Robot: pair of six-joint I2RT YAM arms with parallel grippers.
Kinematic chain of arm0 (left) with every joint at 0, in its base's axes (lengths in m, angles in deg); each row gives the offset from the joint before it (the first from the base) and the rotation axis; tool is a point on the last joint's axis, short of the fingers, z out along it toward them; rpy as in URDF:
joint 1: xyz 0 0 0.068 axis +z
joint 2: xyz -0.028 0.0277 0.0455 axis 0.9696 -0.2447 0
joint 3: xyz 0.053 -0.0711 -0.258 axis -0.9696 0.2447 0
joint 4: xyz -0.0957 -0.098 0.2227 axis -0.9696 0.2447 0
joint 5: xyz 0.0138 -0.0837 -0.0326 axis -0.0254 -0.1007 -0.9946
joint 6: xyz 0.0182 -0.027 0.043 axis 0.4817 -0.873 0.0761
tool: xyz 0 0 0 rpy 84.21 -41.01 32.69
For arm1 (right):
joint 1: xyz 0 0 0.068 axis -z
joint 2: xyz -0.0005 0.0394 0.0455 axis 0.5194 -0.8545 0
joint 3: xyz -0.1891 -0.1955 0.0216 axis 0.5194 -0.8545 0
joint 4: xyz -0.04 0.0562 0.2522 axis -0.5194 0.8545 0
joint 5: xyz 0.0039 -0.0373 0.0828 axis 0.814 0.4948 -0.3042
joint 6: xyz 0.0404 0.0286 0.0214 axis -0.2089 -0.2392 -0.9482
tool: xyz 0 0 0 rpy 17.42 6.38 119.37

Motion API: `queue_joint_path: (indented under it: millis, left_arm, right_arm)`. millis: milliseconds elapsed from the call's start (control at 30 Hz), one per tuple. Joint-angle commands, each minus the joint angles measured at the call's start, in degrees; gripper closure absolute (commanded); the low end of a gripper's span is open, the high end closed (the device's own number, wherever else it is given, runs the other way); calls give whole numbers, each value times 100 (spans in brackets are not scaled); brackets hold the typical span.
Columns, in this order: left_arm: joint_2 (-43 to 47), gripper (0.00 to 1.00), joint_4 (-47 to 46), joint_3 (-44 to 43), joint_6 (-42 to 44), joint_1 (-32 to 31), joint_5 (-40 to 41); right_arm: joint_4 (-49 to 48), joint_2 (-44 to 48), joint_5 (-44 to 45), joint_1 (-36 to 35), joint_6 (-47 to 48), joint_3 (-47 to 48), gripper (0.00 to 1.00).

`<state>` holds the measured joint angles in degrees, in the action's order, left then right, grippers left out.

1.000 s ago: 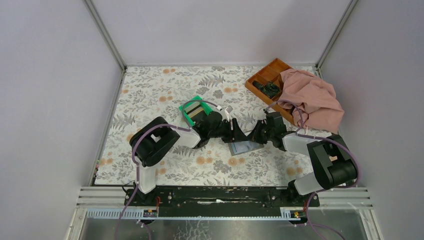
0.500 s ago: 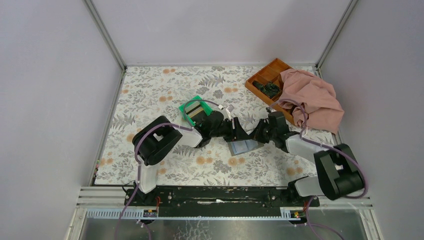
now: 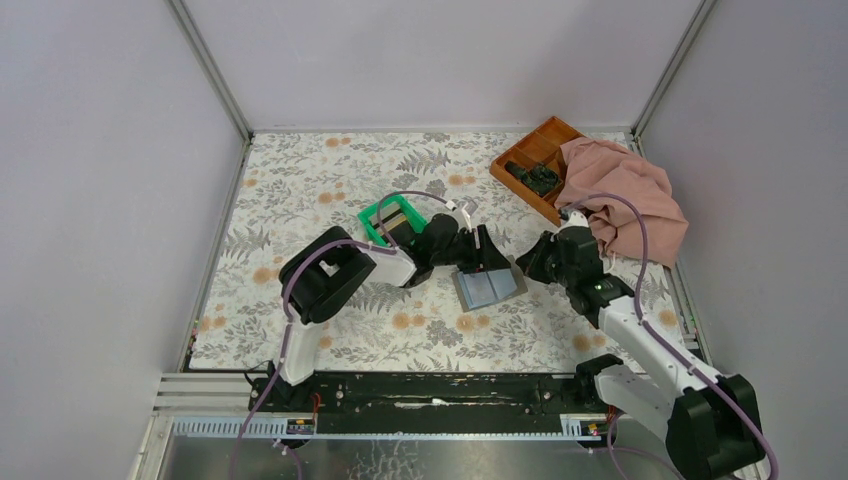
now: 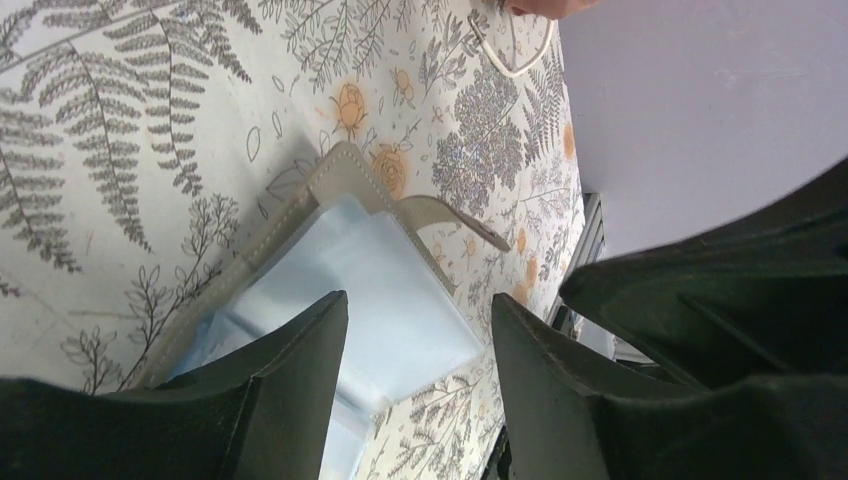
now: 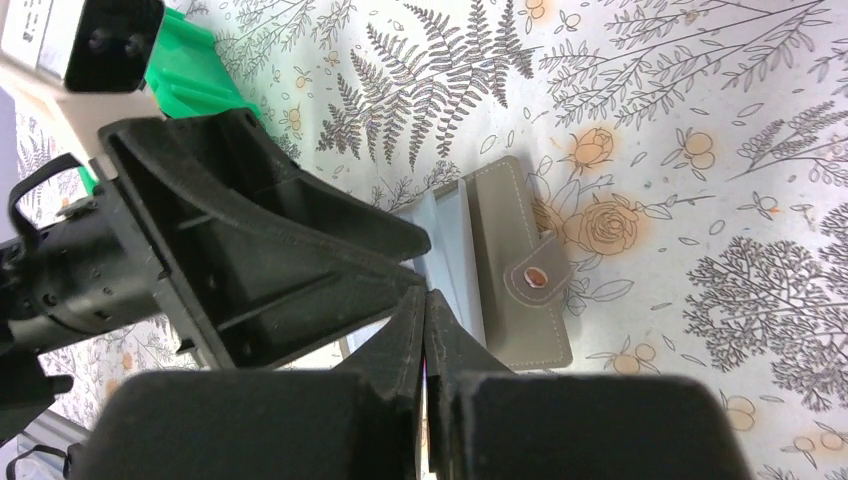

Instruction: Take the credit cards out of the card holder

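Bright, even light — soft shadows

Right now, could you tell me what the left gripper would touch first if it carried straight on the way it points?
Probably the open wallet: seen from the left gripper, its pale blue inside lies straight ahead between the open fingers; depth is unclear.

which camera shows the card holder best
Right wrist: the card holder lies open, with its grey cover, snap tab and pale blue inside visible, though the left tool hides part of it. Left wrist shows only a blue corner and stitched edge between its fingers. Top external shows it small, without detail.
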<state>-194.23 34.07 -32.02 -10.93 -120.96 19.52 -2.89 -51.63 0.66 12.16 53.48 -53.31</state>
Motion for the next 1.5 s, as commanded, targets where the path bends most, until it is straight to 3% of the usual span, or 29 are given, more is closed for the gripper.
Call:
queue_joint_path:
  millis: [0, 300, 700, 933, 1167, 1467]
  left_arm:
    - [-206, 37, 87, -377, 122, 12, 97]
    - [-537, 35, 198, -667, 289, 6, 117]
    - [-259, 33, 101, -409, 397, 36, 0]
    - [582, 32, 360, 59, 717, 61, 304]
    - [1806, 29, 1512, 799, 921, 33, 1821]
    - [2822, 30, 888, 2363, 420, -118, 2399]
  right_arm:
    - [322, 377, 211, -37, 121, 19, 100]
    - [-217, 421, -450, -36, -149, -575, 99]
    - [-936, -1057, -712, -41, -140, -397, 99]
    - [-897, -1809, -650, -46, 32, -38, 99]
    - [-1099, -1894, -828, -45, -36, -272, 99]
    - [-1556, -1660, -1115, -196, -403, -691, 99]
